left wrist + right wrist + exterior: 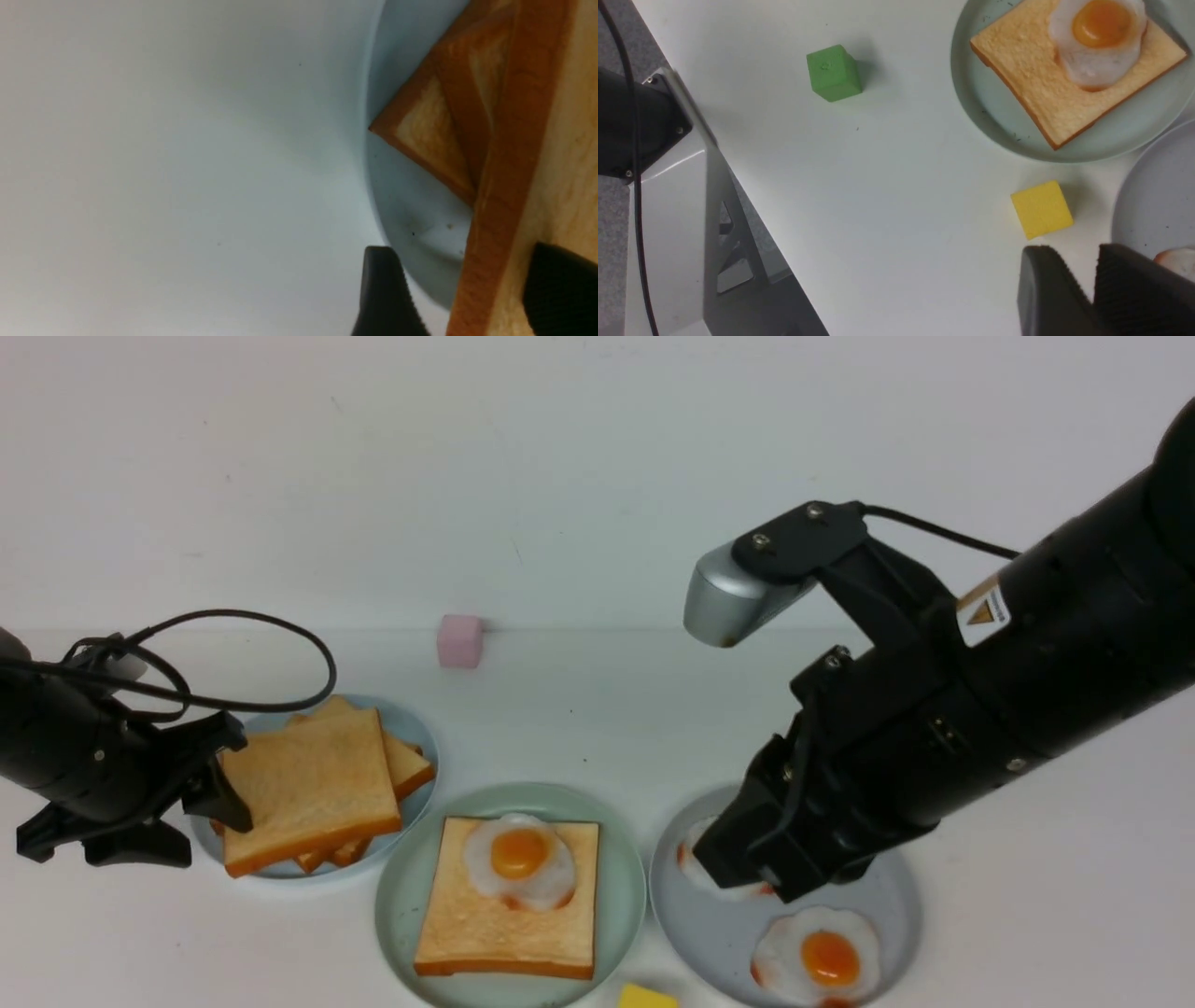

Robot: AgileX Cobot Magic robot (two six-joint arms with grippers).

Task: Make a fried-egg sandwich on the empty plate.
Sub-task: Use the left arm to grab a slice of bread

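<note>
The mint-green plate sits front centre with one toast slice on it and a fried egg on that slice's far part; no second slice is on top. It also shows in the right wrist view. My left gripper is open, with its jaws either side of the near-left edge of the top slice of the toast pile; the crust lies between its fingers. My right gripper is part open and empty above the grey-blue plate.
The toast pile lies on a pale blue plate. The grey-blue plate holds one fried egg and another partly hidden by my right gripper. A pink cube stands at the back, a yellow cube and a green cube near the front edge.
</note>
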